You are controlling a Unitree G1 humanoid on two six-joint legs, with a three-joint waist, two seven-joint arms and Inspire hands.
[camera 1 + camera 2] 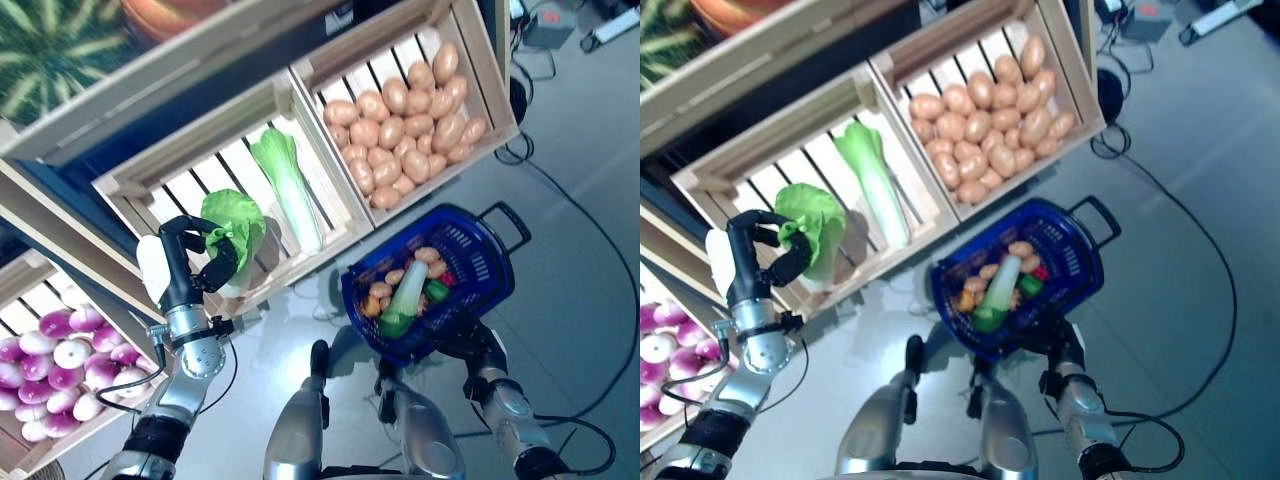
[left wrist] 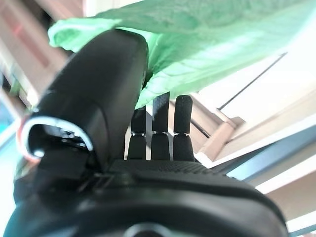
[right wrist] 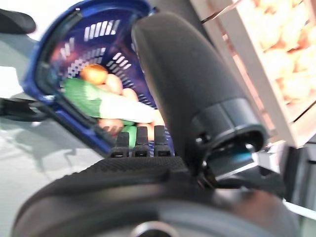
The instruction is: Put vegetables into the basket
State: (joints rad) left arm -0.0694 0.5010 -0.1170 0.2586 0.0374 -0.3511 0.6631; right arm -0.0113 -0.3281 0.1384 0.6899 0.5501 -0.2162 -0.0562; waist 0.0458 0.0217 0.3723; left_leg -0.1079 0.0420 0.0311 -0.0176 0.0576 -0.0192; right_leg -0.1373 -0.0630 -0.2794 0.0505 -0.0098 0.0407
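Note:
A leafy green cabbage (image 1: 237, 222) stands at the front edge of the middle wooden crate (image 1: 130, 180). My left hand (image 1: 190, 262) is curled round its leafy part, thumb and fingers pinching the leaves (image 2: 207, 39). The blue plastic basket (image 1: 480, 262) stands on the floor at the right. It holds potatoes, a long white-green cabbage (image 1: 405, 297) and a green pepper. My right hand (image 1: 468, 345) is open over the basket's near rim (image 3: 74, 116), holding nothing.
A second long cabbage (image 1: 287, 183) lies in the middle crate. A crate of potatoes (image 1: 405, 125) stands to the right, a crate of purple-white turnips (image 1: 55, 375) at lower left, and a watermelon (image 1: 50, 45) on the shelf above. Cables cross the floor at right.

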